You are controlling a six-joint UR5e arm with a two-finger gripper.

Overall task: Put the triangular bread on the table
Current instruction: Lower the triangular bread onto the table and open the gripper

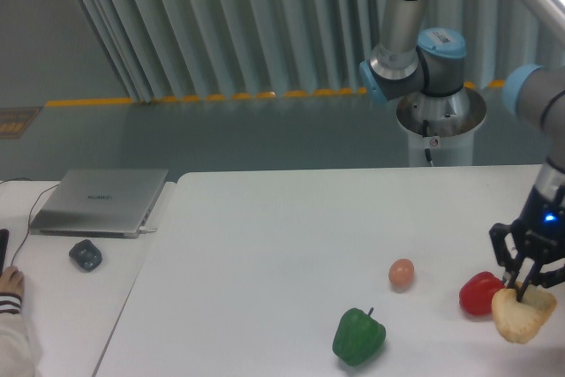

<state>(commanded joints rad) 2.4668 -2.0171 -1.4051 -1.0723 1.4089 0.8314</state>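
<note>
While gripped by end effector (527, 282), triangular bread (523, 313).

my gripper (528, 285) is black with a small blue light, on a silver arm (415, 15) with pale blue joints. the triangular bread (523, 313) is tan-beige, crust darker gold. the table (265, 253) is plain white. red pepper (478, 293), green pepper (357, 337), orange-tan egg (402, 273), grey laptop (99, 201).

Silver arm (402, 33) with light-blue joint caps, black end effector (527, 282)
</note>
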